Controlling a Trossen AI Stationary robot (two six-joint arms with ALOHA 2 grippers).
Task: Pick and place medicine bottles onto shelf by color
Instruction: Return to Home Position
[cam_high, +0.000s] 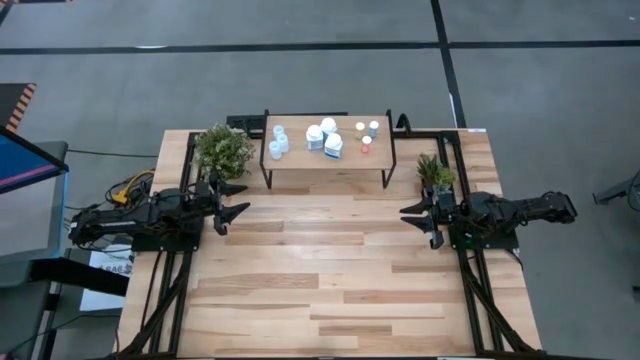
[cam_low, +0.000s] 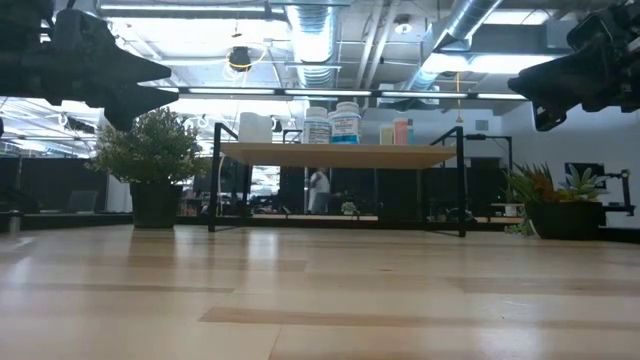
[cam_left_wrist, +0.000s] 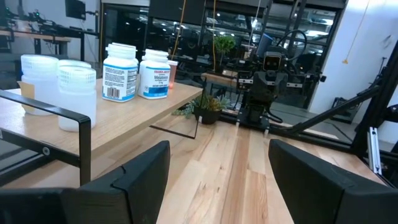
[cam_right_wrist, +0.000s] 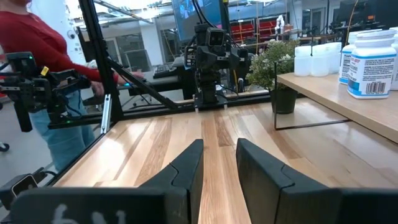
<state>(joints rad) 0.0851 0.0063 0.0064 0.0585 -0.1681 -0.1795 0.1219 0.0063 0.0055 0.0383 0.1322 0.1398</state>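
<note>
Left gripper: hanging wide, empty, left of the shelf.
Right gripper: hanging narrow, empty, right of the shelf.
Bottles: you are seeing them standing on the shelf, roughly midway between both grippers.

table: plank top, shelf carried at far edge | shelf: flanked by leafy plant and small plant, both set on table | pale-blue bottles at left-arm end | white bottles mid-board | tiny bottles at right-arm end
</note>
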